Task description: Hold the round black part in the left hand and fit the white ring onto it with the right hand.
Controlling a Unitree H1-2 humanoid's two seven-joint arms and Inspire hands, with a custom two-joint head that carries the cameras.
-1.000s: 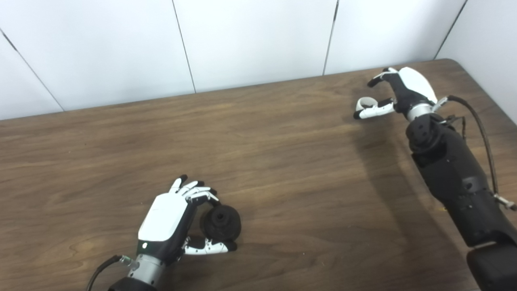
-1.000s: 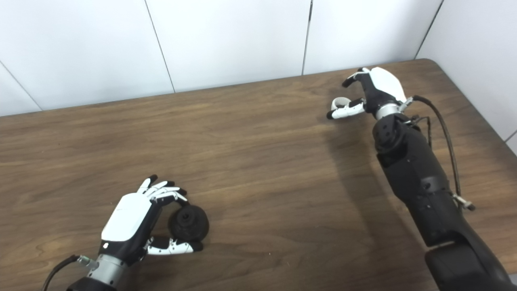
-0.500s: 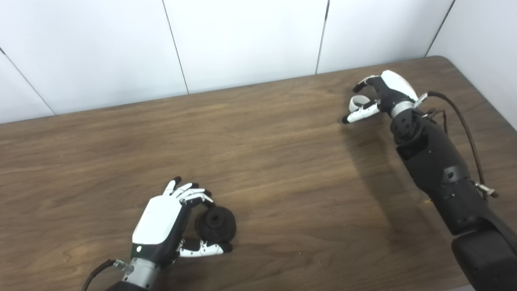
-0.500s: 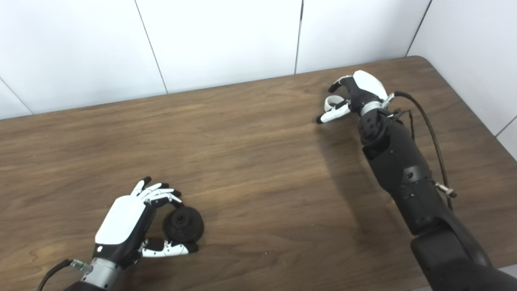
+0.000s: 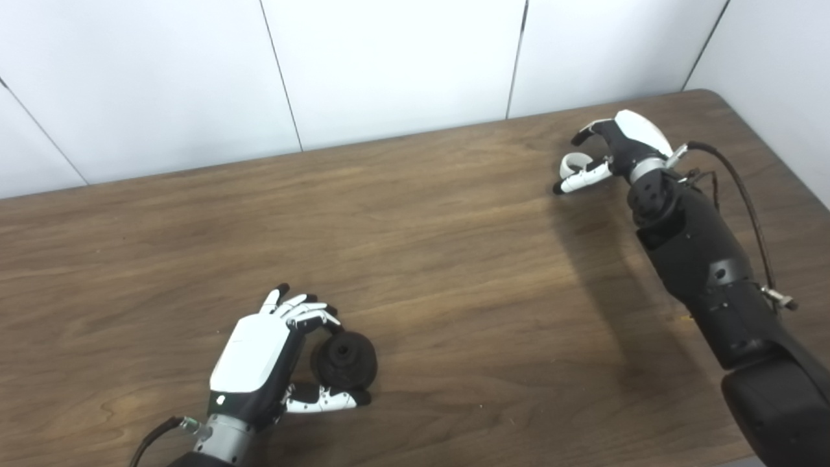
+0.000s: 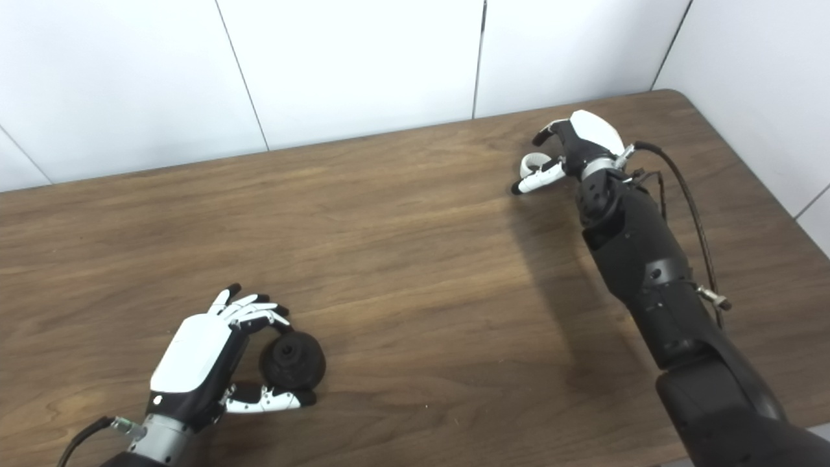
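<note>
Little has moved — right robot hand (image 5: 622,146) grips white ring (image 5: 572,162) (left (image 5: 259,363) grasps black part (image 5: 343,360)).

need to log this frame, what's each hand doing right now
Left hand: shut on the round black part, down on the table.
Right hand: curled around the white ring; a firm hold cannot be told.

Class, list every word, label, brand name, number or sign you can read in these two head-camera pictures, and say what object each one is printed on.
None: no readable text shows in either view.
The left hand, the round black part, the right hand, the white ring, the table and the wall panels carry no visible print.
</note>
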